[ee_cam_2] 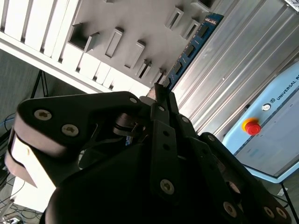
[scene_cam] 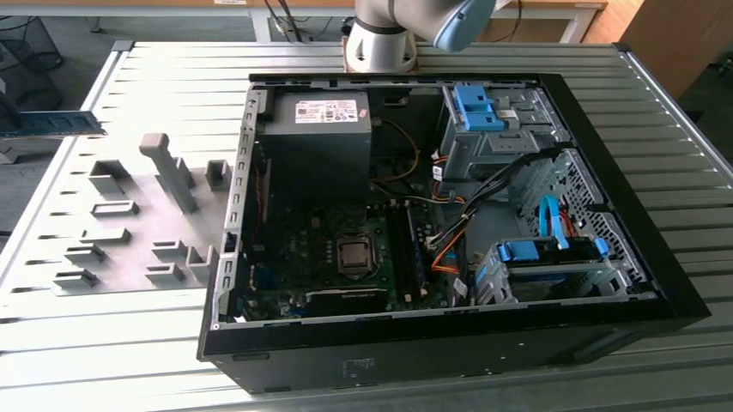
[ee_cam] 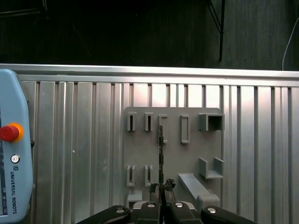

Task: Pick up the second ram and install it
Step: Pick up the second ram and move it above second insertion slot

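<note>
The second ram (ee_cam_2: pixel 189 49) is a thin blue-green board with dark chips, and my gripper (ee_cam_2: pixel 159 93) is shut on one end of it. In the first wrist view the ram (ee_cam: pixel 160 147) is seen edge-on, sticking out from the gripper (ee_cam: pixel 161 187) above the grey fixture plate (ee_cam: pixel 194 154). In the exterior view the ram (scene_cam: pixel 51 124) hangs level above the table at the exterior view's far left, beyond the fixture plate (scene_cam: pixel 126 223). The open computer case (scene_cam: pixel 435 215) lies to the exterior view's right, with its motherboard (scene_cam: pixel 332 257) exposed.
Grey fixture blocks (scene_cam: pixel 172 167) stand up from the plate. Inside the case are the power supply (scene_cam: pixel 321 116), blue drive-bay clips (scene_cam: pixel 475 107) and loose cables (scene_cam: pixel 458 232). The arm's base (scene_cam: pixel 378 43) stands behind the case. A pendant with a red button (ee_cam: pixel 9 132) lies on the ribbed table.
</note>
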`<state>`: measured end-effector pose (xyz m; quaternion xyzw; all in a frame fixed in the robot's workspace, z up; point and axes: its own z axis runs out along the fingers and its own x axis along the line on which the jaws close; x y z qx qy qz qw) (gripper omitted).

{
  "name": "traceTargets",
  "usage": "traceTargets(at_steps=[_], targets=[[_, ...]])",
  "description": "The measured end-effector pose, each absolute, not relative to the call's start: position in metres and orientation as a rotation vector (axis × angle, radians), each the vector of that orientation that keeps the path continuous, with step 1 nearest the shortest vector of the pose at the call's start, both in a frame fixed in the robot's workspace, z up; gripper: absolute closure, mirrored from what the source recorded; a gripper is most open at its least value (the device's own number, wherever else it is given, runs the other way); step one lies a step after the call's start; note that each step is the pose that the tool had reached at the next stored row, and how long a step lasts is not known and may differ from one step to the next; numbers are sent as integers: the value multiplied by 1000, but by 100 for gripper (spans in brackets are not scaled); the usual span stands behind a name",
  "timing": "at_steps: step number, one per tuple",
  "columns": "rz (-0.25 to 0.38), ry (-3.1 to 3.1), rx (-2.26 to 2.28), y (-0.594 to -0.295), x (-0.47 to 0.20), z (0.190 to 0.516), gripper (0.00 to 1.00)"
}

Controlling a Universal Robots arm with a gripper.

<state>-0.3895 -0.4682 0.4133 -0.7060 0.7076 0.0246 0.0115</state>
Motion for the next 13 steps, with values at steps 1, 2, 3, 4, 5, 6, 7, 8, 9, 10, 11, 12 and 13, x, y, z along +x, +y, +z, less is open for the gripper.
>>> traceTargets(at_steps=[1, 2, 3, 4, 5, 6, 7, 8, 9, 10, 11, 12, 13], targets=[[77, 2207, -2202, -468, -389, 413, 86], [77, 2207, -2202, -468, -388, 413, 86], [77, 2207, -2202, -468, -388, 413, 86], [77, 2207, -2202, -468, -387, 413, 86], [77, 2207, -2202, -468, -386, 413, 86], [77, 2207, -2202, -468, -386, 413, 86], [77, 2207, -2202, -468, -385, 413, 86], [77, 2207, -2202, -468, -384, 413, 86], [77, 2207, -2202, -468, -383, 413, 86], [77, 2207, -2202, -468, -383, 413, 86], [77, 2207, -2202, -468, -382, 413, 86], [77, 2207, -2202, -468, -381, 413, 86], [77, 2207, -2202, -468, -380, 413, 86]])
